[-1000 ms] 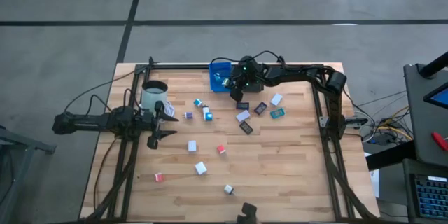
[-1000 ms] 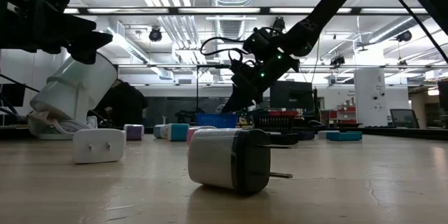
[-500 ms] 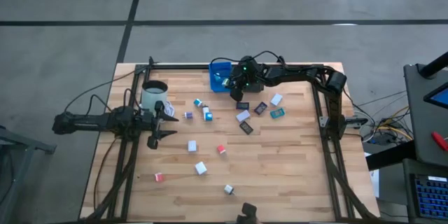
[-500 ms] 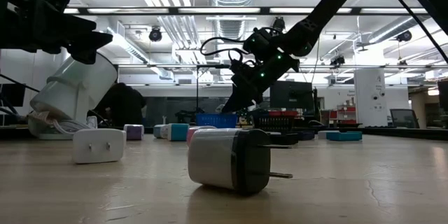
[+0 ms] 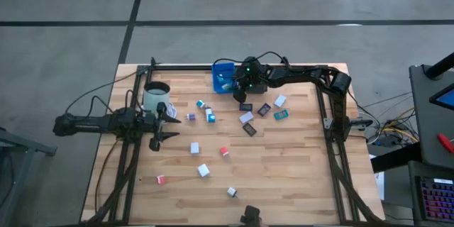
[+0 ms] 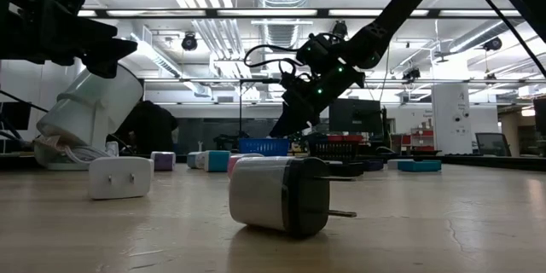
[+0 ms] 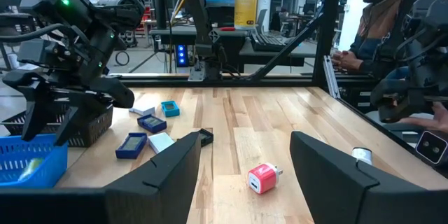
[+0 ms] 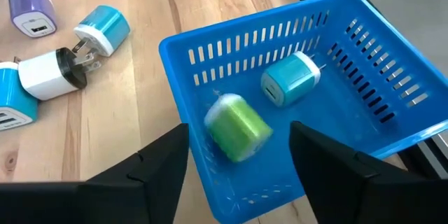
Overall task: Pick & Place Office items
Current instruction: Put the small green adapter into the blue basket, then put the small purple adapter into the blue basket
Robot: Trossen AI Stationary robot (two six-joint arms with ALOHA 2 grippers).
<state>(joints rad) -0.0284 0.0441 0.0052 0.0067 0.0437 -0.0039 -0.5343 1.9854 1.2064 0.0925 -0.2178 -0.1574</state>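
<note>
Office items: your green piece [image 8: 238, 127] lies in the blue bin [image 8: 392, 105] beneath the right gripper [image 8: 238, 155], fingers apart; left gripper [image 7: 245, 155] waits spread.

A: The table [image 5: 284, 170] looks like pale planked wood with a smooth, faintly satin finish.

B: And the blue bin [image 8: 364, 63]?

A: Slotted plastic, slightly glossy. The green piece [image 8: 238, 127] inside looks shiny and smooth, the teal-and-white one [image 8: 290, 78] at its 2 o'clock more matt.

B: The fingers [image 7: 168, 175]?

A: Dark matt plastic.
</note>
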